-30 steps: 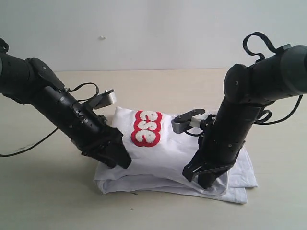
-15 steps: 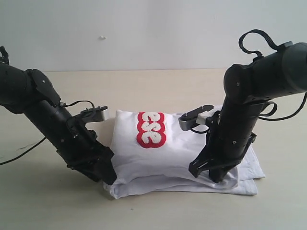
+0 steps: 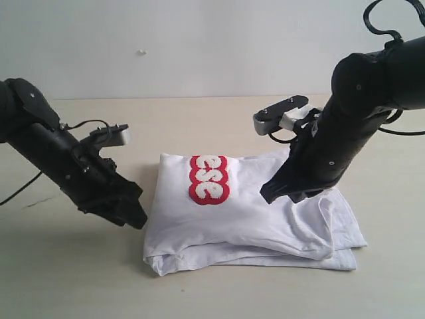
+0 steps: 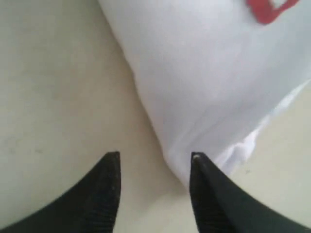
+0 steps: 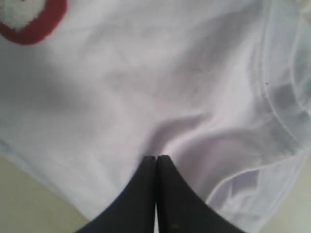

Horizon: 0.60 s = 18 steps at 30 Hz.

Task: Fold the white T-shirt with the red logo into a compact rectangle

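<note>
The white T-shirt [image 3: 232, 222] lies folded into a thick, roughly rectangular stack on the table, its right layers rumpled and sticking out. The red logo [image 3: 208, 179] faces up near the stack's far left, showing white letters "ese". My left gripper [image 3: 136, 219] hovers open just off the stack's left edge; in the left wrist view its tips [image 4: 154, 158] frame bare table, one fingertip [image 4: 197, 160] beside the T-shirt [image 4: 204, 73] edge. My right gripper [image 3: 279, 195] is shut, raised over the stack's right half; its closed tips [image 5: 156, 158] point at a crease in the T-shirt [image 5: 170, 73].
The beige table [image 3: 66, 279] runs all round the shirt, with a pale wall behind. The left arm's cable [image 3: 20, 189] trails over the table at far left. A corner of the logo [image 5: 29, 22] shows in the right wrist view.
My left gripper has drawn back to the left, off the shirt's front left corner. My right arm has risen up and back from the stack's front right, leaving rumpled cloth.
</note>
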Each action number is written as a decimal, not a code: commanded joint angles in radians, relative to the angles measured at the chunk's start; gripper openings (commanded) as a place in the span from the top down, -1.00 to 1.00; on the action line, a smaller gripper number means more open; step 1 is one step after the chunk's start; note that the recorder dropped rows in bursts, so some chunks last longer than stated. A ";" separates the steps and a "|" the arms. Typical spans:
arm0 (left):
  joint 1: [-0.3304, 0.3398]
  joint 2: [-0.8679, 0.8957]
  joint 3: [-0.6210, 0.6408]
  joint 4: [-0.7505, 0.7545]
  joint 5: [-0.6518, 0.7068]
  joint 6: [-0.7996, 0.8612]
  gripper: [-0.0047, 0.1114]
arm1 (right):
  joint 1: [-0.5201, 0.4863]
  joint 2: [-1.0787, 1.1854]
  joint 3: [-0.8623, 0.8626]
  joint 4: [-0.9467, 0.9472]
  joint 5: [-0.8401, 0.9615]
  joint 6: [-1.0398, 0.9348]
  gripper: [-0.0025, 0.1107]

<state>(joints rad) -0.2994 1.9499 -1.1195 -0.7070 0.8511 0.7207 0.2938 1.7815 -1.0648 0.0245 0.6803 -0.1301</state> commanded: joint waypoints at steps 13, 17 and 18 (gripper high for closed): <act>-0.123 0.006 0.003 -0.352 -0.082 0.118 0.91 | -0.002 0.076 0.000 -0.302 0.075 0.288 0.96; -0.151 0.061 0.003 -0.352 -0.123 0.118 0.91 | -0.002 0.099 0.000 -0.291 0.072 0.288 0.96; -0.151 0.075 0.003 -0.352 -0.126 0.118 0.91 | -0.002 0.109 0.000 -0.291 0.072 0.288 0.96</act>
<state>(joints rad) -0.4390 1.9932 -1.1195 -1.0476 0.7541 0.8338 0.2938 1.8727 -1.0648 -0.2724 0.7515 0.1527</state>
